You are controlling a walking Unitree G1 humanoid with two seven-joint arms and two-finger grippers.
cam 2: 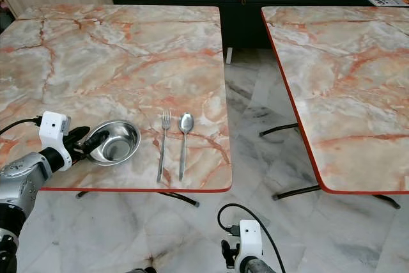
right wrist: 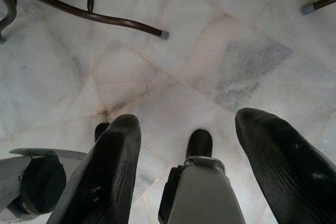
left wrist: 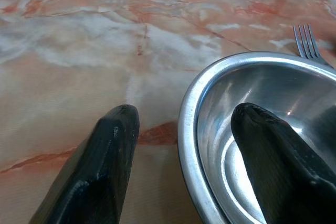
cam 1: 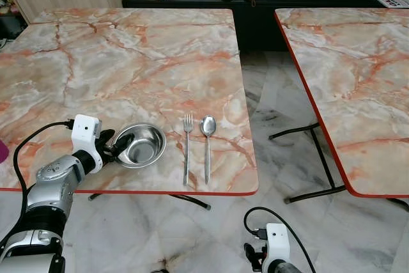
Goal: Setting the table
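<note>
Bowl [cam 1: 140, 145] | left pincer [left wrist: 181, 124] straddles rim, fingers apart | forearm low over table [cam 1: 128, 49]

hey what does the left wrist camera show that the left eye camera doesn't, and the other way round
The left wrist view alone makes the grip plain: one finger sits inside the steel bowl, the other finger outside on the table, straddling the rim with a gap. The left eye view alone takes in the spoon, the second table, the floor and the right gripper hanging low. Both share the bowl, the fork beside it and the left gripper.
</note>
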